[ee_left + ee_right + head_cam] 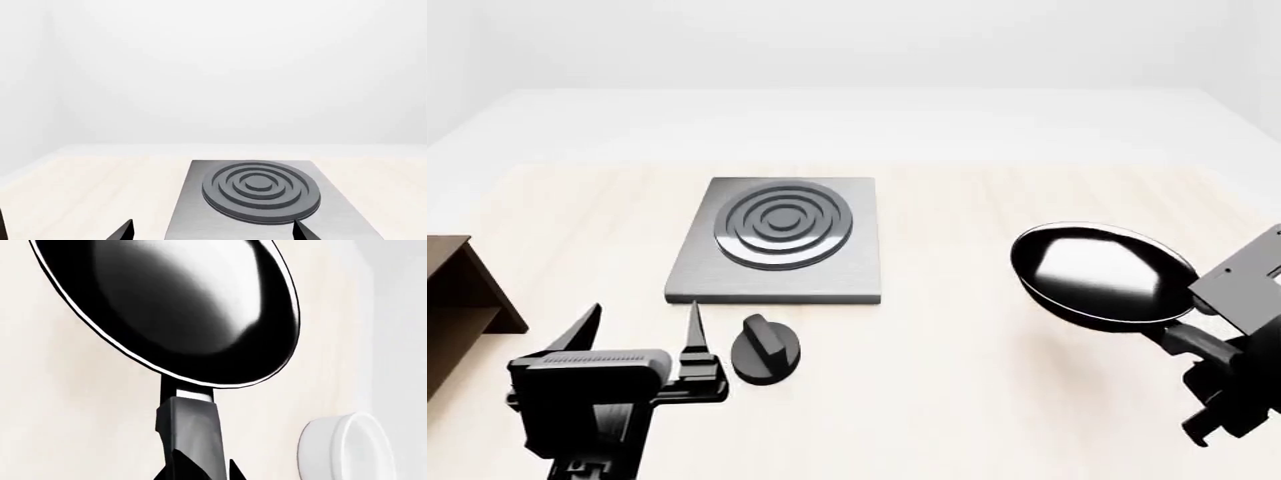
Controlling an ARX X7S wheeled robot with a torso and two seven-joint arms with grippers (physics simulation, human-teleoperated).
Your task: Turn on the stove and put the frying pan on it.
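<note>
The stove is a dark-grey square plate with black burner rings, on the pale table; it also shows in the left wrist view. Its round black knob lies in front of the plate. My left gripper is open and empty, just left of the knob; in the left wrist view its gripper faces the stove, and the knob is hidden there. My right gripper is shut on the long handle of the black frying pan, at the right of the stove. The pan's glossy inside is empty.
A brown wooden shelf stands at the table's left edge, beside my left arm. A white bowl lies on the table near the pan's handle; it does not show in the head view. White walls lie behind the table.
</note>
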